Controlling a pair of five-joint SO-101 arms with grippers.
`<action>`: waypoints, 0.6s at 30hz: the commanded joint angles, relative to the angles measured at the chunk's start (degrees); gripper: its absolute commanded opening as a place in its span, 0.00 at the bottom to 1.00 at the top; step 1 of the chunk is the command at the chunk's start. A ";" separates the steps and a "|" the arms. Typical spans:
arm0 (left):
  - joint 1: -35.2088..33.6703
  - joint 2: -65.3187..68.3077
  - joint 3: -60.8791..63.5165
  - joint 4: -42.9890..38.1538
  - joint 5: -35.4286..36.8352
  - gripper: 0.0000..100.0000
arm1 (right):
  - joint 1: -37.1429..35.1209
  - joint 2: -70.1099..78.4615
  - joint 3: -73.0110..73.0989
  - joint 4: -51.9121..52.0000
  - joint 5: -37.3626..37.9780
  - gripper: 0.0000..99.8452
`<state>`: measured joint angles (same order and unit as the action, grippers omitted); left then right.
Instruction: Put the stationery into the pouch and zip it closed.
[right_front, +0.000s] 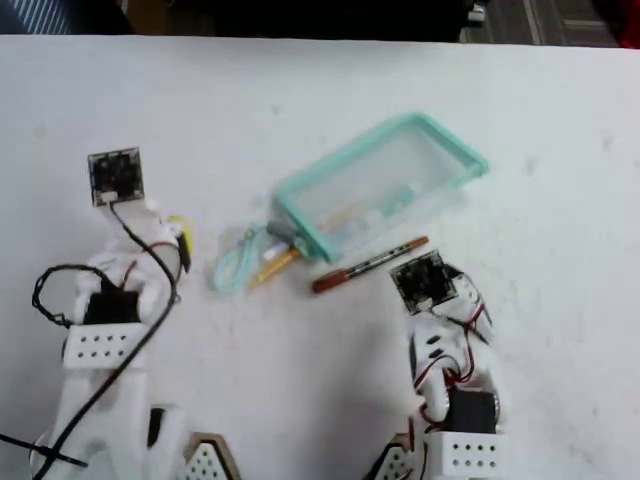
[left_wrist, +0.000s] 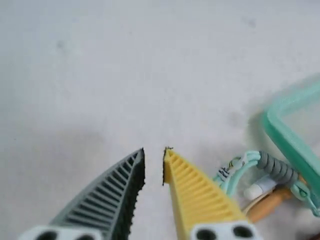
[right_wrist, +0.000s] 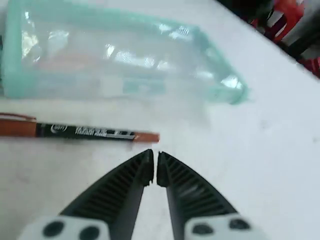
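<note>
I have the pouch (right_front: 405, 165) a little toward 1 o'clock from the middle of the table (right_front: 560, 330). It is clear with a mint-green border, and its long axis runs from 8 o'clock to 2 o'clock. Through the clear wall I see some orange and pale items inside, too blurred to name. At the pouch's 8 o'clock end a yellow pencil (right_front: 275, 265) pokes out of the mouth, with a separate white tip beside it. A mint loop strap (right_front: 232, 265) lies on the table just past it.

A brown and black marker (right_front: 370, 265) lies flat on the table at the pouch's 6 o'clock side. It sits just beside the lower border, roughly parallel to it, and does not touch it.

My left gripper (left_wrist: 154, 157) hangs over bare table at about 9 o'clock from the pouch mouth. Its grey and yellow fingers are parted by a narrow gap and hold nothing. In its wrist camera, the strap (left_wrist: 240, 165), a grey ribbed sleeve (left_wrist: 272, 167) on the strap and the pencil (left_wrist: 270, 202) sit beside the yellow finger.

My right gripper (right_wrist: 154, 160) sits at about 5 o'clock from the pouch. Its black jaws are pressed almost together and hold nothing. The marker (right_wrist: 80, 131) lies just ahead of the tips, with the pouch (right_wrist: 220, 92) beyond it.
</note>
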<state>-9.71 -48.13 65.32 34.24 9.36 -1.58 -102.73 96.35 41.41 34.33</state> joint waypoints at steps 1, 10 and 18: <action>-3.82 0.22 -3.16 -4.31 0.62 0.10 | -4.79 -0.48 -4.84 -0.92 -1.41 0.02; -6.11 0.22 -3.08 -5.63 0.70 0.10 | -30.37 4.70 -22.86 8.84 -3.43 0.02; -6.02 0.57 -2.99 -5.89 0.79 0.10 | -38.20 43.12 -42.99 6.90 -3.87 0.02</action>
<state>-15.34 -48.13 65.32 30.02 9.45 -37.71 -74.86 64.79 48.79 31.43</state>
